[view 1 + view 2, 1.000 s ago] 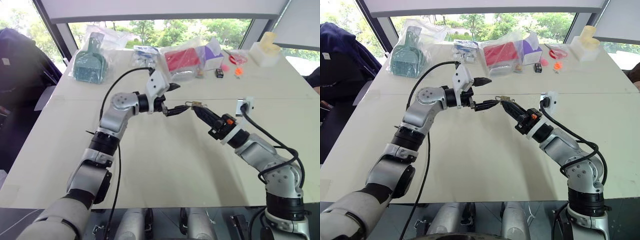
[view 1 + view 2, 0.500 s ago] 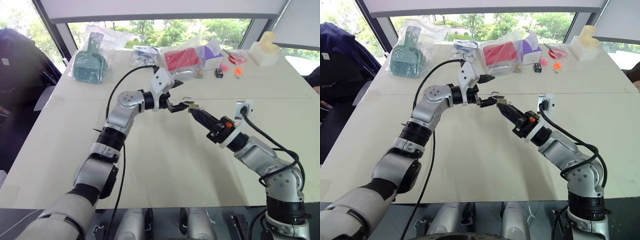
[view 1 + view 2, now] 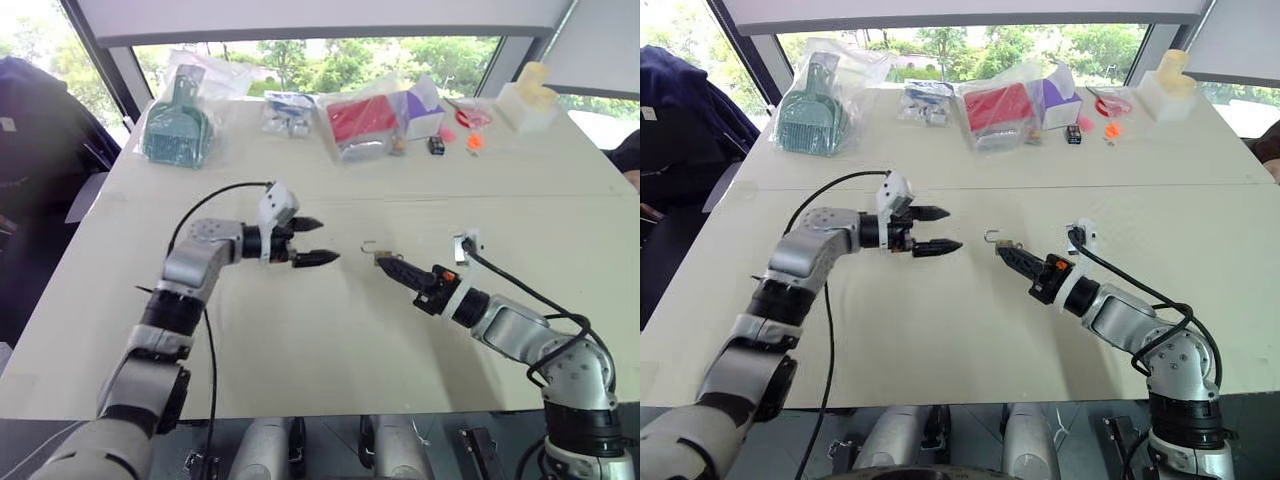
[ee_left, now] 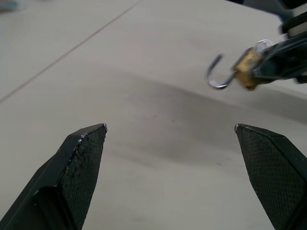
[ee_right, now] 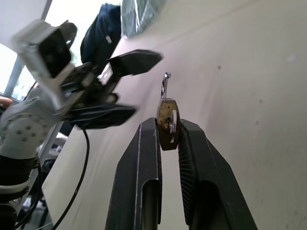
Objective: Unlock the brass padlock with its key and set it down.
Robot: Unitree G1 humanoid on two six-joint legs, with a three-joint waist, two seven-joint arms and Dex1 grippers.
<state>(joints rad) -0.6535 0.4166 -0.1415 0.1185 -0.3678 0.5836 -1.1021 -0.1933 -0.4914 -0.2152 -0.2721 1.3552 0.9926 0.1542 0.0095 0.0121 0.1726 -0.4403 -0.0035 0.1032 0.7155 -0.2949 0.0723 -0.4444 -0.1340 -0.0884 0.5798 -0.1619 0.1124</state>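
The right gripper [image 3: 389,264] is clamped on the padlock [image 5: 167,123], its brass body pinched between the two fingertips; the silvery shackle [image 4: 215,77] hangs open as a free hook, pointing away from the gripper towards the left arm; the padlock is held above the table [image 3: 330,330], near its middle, not touching it.

The left gripper [image 3: 312,242] stands wide open and holds nothing; its two black fingers [image 4: 81,158] are spread well apart, aimed towards the padlock from the left.

A second ago the two grippers met at the padlock, the left fingertips right up against it, higher in the head views and nearer the far side of the table; half a second ago they were still together; now the left gripper has drawn back to the left and is well apart from the padlock; both arms have come down lower and closer to the robot; the right gripper has kept its hold throughout.

At the far edge of the table lie bagged items, among them a green dustpan [image 3: 177,125] and a red pack [image 3: 362,119]; these have not moved.
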